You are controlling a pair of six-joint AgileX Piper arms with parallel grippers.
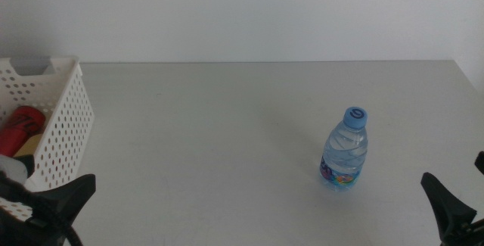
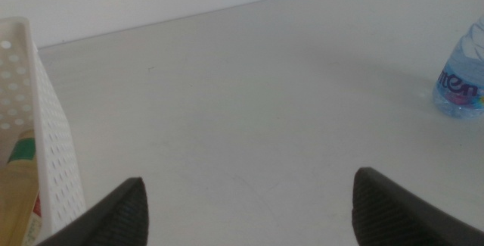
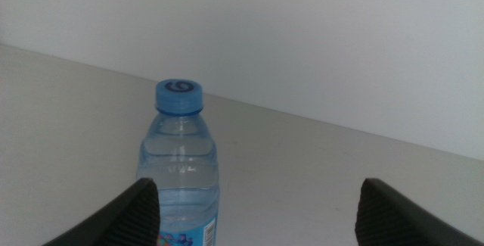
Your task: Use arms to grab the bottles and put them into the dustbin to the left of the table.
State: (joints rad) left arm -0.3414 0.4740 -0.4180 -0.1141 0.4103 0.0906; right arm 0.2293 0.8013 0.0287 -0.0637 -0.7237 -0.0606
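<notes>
Plain white wall (image 1: 265, 11) behind, evenly lit.

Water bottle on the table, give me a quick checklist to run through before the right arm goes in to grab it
1. Water bottle stands upright, blue cap on: ok.
2. Right gripper jaws are open, with nothing held: ok.
3. Bottle centred between the right jaws: not ok; in the right wrist view it sits close to one jaw, so the gripper needs realigning.
4. Table around the bottle bare of other things: ok.
5. Left gripper is open and waits by the dustbin, well away from the bottle: ok.
6. Room left in the dustbin: cannot tell; a red can and a yellow drink bottle already lie inside.
</notes>
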